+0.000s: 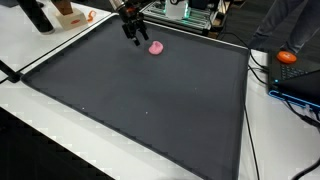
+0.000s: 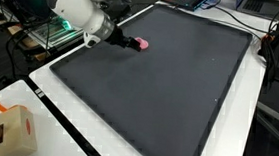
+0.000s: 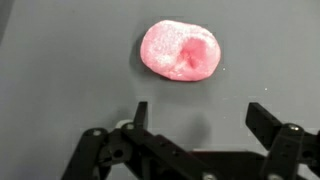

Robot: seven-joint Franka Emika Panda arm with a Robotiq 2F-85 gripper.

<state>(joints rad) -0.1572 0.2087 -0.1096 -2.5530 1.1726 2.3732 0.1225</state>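
Observation:
A pink, rounded soft lump (image 3: 181,50) lies on the dark grey mat. It also shows in both exterior views (image 1: 156,47) (image 2: 141,45). My gripper (image 3: 200,118) is open and empty, with its two black fingers spread over bare mat just short of the lump. In the exterior views my gripper (image 1: 133,36) (image 2: 121,41) hangs close beside the pink lump, near the mat's far edge, not touching it.
The dark mat (image 1: 140,100) covers most of the white table. An orange object (image 1: 288,57) and cables lie at one side. A cardboard box (image 2: 10,128) stands on the white table edge. Equipment racks (image 1: 185,12) stand behind the mat.

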